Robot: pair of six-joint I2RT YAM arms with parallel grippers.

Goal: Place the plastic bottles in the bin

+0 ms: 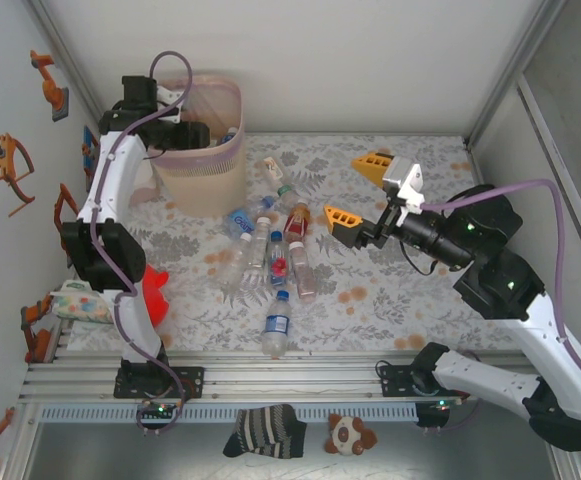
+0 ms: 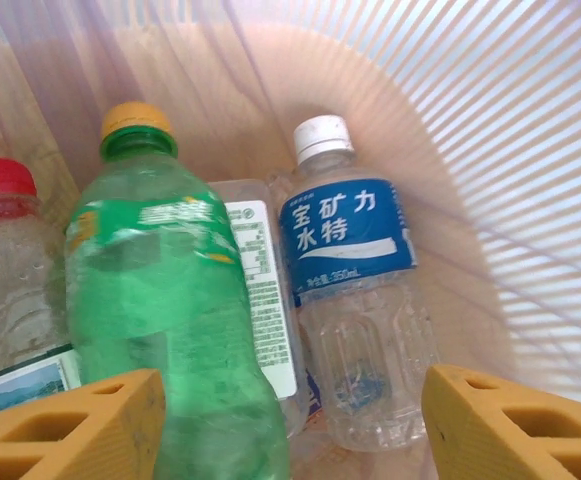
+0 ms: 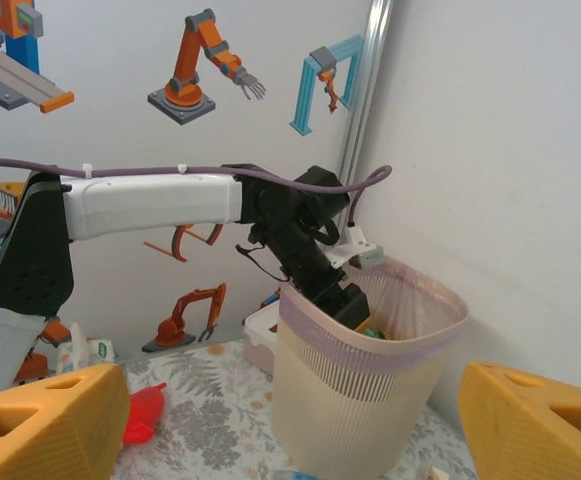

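Note:
The beige bin (image 1: 202, 185) with its pink liner stands at the back left of the table. My left gripper (image 1: 195, 135) reaches down inside it, and in the left wrist view it (image 2: 290, 420) is open. Below it lie a green bottle (image 2: 160, 300) close to the left finger, a clear blue-labelled bottle (image 2: 355, 270) and a red-capped one (image 2: 0, 250). Several plastic bottles (image 1: 270, 255) lie clustered mid-table, and one more (image 1: 277, 325) lies nearer the front. My right gripper (image 1: 358, 192) hovers open and empty to their right, facing the bin (image 3: 360, 400).
A red plush toy (image 1: 153, 290) sits by the left arm's base, next to a floral tissue pack (image 1: 78, 305). A white tissue box (image 3: 260, 340) stands to the left of the bin. A striped sock (image 1: 265, 430) and a small plush (image 1: 350, 433) lie below the front rail. Walls close both sides.

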